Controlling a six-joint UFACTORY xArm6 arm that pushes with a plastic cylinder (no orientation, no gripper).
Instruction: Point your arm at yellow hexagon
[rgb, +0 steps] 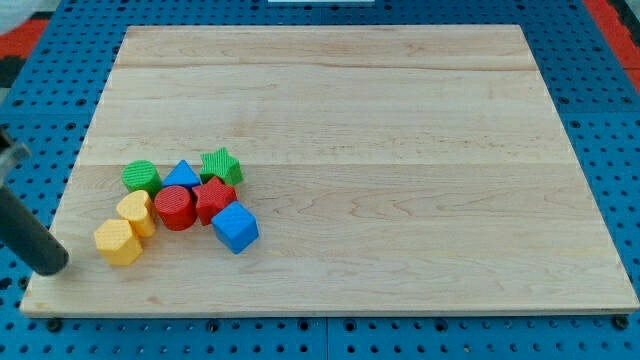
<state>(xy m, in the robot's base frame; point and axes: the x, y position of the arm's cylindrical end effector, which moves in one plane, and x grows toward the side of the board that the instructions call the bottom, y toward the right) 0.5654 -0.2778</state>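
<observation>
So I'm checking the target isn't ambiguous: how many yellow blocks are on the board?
2. One yellow block sits at the cluster's lower left, nearest my tip; the other yellow block touches it just up-right, beside the red cylinder. None seem hidden.

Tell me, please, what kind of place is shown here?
Probably a robotics lab bench: a wooden board lies on a blue perforated base, with small coloured blocks such as the yellow hexagon, and my tip beside it.

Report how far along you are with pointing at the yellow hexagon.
Done: my tip is down at the board's left edge, on the cluster's side. In hand: it sits just left of the yellow hexagon, with a small gap between them. Left: closing that gap. The second yellow block, red cylinder and blue cube lie beyond the hexagon, not in the way.
</observation>
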